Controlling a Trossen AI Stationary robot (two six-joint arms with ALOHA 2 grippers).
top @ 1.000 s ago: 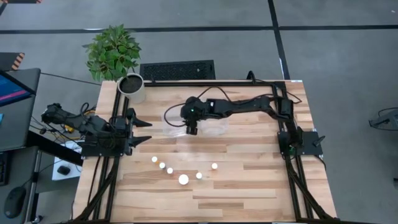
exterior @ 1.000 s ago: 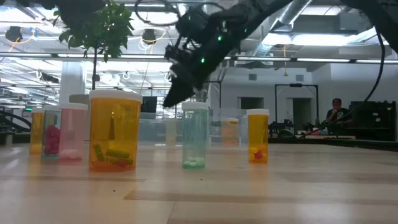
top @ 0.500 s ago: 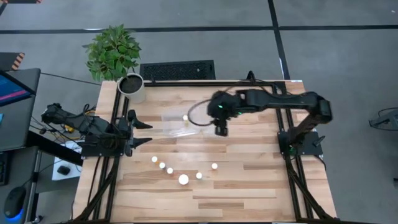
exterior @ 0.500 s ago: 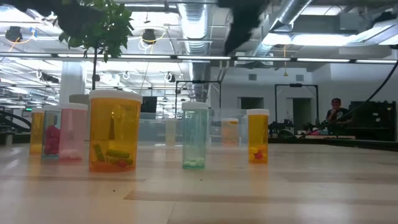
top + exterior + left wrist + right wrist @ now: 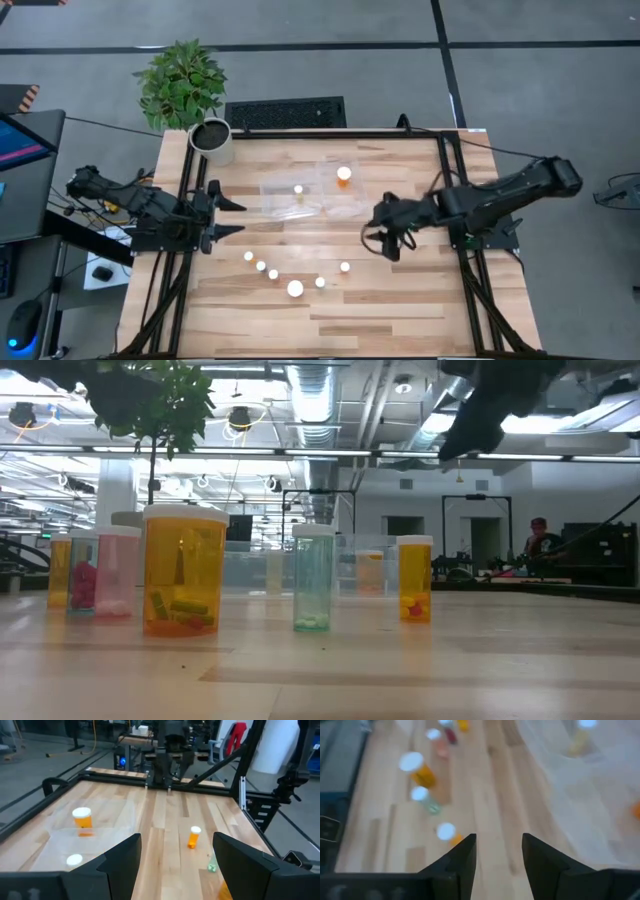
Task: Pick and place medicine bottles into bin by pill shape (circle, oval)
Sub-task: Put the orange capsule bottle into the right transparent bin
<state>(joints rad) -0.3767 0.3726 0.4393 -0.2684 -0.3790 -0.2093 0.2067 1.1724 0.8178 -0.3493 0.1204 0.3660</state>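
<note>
Orange bottles (image 5: 295, 288) are waiting low in the middle, two more in the bin (image 5: 280, 188) above; light and slippery, grab the sides; right gripper (image 5: 392, 246) is hanging open, empty.

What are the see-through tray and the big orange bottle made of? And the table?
The bin looks like clear, thin plastic: the table's boards show through it. The big orange bottle seems to be see-through orange plastic, since its pills show inside, with a white cap, probably plastic too. The table looks like pale wooden planks with a smooth finish.
</note>
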